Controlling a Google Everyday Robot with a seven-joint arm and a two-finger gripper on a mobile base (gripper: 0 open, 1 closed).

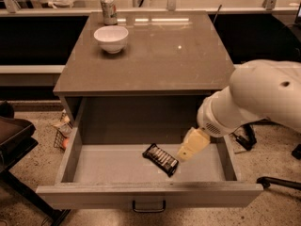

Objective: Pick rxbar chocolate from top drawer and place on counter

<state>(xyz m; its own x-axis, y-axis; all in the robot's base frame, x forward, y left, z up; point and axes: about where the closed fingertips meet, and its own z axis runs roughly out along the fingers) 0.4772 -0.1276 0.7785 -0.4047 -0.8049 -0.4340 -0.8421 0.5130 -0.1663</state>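
Note:
The top drawer (70, 149) is pulled fully open, with a dark pull handle on its front panel. The rxbar chocolate (160, 158), in a black wrapper with pale print, lies flat on the drawer floor right of the middle, turned at an angle. My gripper (184, 154) hangs from the white arm at the right and reaches down into the drawer, its pale tip just right of the bar's right end. The counter (160, 55) is the glossy grey-brown top above the drawer.
A white bowl (111, 38) stands at the counter's back left, with a drinks can (108, 8) behind it. A dark seat (11, 135) is on the left and a small wire basket (61, 134) by the cabinet's left side. Dark clutter lies on the floor at right.

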